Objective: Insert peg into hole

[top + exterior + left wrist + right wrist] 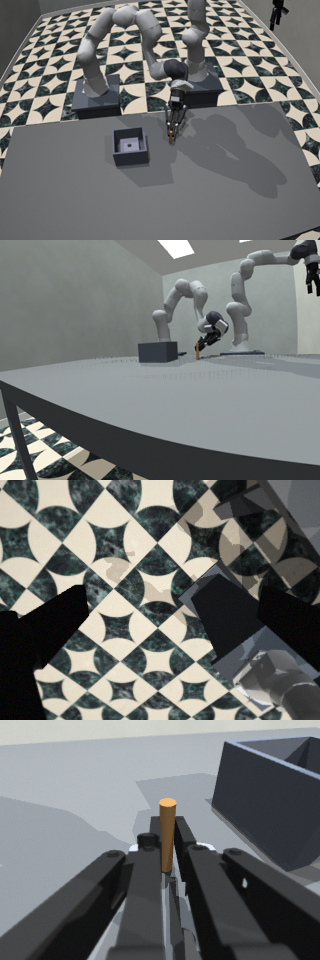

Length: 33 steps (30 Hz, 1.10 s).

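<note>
The orange peg (170, 139) (197, 354) (167, 810) is upright. My right gripper (171, 134) (198, 348) (166, 830) is shut on it, slanting down to it. The peg's lower end is close to the table; I cannot tell if it touches. The open dark box (131, 158) (152, 352) (265, 800) stands to the left of the peg in the top view. In its bottom lies the pale plate (133, 149) with a round hole (129, 145), empty. The plate is hidden in the right wrist view. My left gripper (275, 26) (314, 294) (173, 601) is open and empty, high and far from the box.
The box walls stand up around the plate on all sides. The grey table (77, 193) (180, 395) (50, 770) carries the box. Its back edge runs close behind the box, in front of the arm pedestals (99, 100) (204, 86). The left wrist view shows mostly floor.
</note>
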Motion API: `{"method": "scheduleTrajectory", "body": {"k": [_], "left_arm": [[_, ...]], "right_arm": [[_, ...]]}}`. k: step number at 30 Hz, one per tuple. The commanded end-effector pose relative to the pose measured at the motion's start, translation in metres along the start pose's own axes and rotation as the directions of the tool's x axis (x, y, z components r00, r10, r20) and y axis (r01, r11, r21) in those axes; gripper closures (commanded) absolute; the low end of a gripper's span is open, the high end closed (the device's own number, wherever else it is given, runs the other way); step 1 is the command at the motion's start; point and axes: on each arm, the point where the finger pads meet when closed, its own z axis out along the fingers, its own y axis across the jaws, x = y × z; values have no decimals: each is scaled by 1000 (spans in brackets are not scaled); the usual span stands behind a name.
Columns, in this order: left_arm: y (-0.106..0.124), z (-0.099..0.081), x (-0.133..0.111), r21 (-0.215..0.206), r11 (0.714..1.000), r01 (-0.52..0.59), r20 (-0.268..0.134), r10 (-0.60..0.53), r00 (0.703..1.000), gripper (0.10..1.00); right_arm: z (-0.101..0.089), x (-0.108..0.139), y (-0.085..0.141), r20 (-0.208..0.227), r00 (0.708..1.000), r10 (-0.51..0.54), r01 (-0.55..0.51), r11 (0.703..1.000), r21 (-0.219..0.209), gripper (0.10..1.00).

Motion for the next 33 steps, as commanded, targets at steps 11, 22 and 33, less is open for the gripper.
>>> {"method": "scheduleTrajectory", "body": {"k": [11, 22, 33], "left_arm": [[0, -1, -1, 2, 1000, 6, 3, -6, 1000, 98], [0, -1, -1, 2, 1000, 6, 3, -6, 1000, 98], [0, -1, -1, 2, 1000, 6, 3, -6, 1000, 98]], "right_arm": [[1, -3, -1, 2, 1000, 10, -10, 1000, 1, 999], [1, -3, -1, 2, 1000, 10, -10, 1000, 1, 999], [1, -3, -1, 2, 1000, 10, -10, 1000, 1, 771]]}}
